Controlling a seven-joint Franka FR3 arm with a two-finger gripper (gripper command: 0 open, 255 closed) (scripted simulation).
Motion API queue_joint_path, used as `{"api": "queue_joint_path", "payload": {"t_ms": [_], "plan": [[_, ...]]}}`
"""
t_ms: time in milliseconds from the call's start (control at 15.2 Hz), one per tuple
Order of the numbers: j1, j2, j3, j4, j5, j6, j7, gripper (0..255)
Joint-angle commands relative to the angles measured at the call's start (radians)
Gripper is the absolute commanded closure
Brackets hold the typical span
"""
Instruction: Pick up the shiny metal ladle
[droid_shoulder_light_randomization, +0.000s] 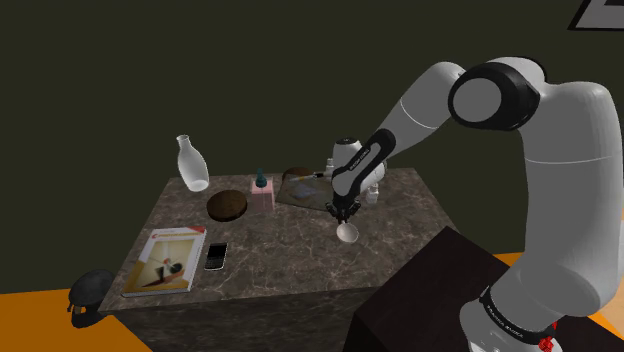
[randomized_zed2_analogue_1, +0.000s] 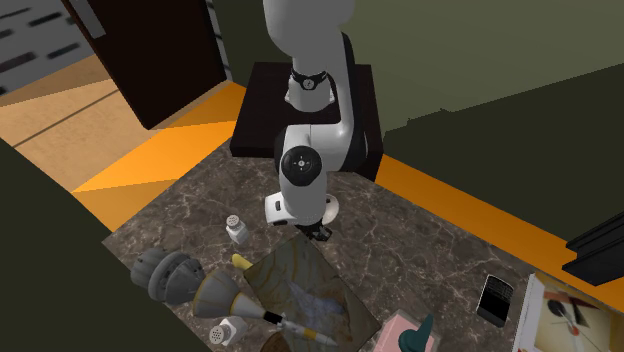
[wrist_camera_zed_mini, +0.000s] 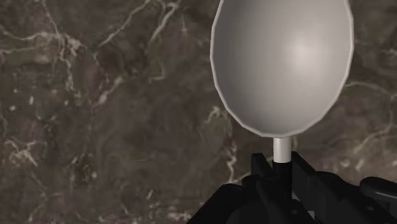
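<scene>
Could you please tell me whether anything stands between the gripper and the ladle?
Nothing visible does: the gripper is shut on the thin handle of the ladle, whose bowl hangs below the gripper over the marbled tabletop.

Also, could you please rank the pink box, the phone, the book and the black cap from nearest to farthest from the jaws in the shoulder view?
1. Pink box, toward the back of the table, on the view's left of the jaws.
2. Phone, near the front edge.
3. Book, just left of the phone.
4. Black cap, off the table's left front corner.
The jaws hold the ladle.
</scene>
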Motion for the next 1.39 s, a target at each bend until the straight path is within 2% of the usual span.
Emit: {"api": "queue_joint_path", "payload": {"t_ms": [0, 396, 1320], "plan": [[0.0, 0.001, 0.0, 0.0, 0.0, 0.001, 0.0, 255], [0.001, 0.001, 0.0, -0.001, 0.0, 0.002, 0.001, 255], [-0.01, -0.174, 0.015, -0.032, 0.018, -0.14, -0.008, 255]]}}
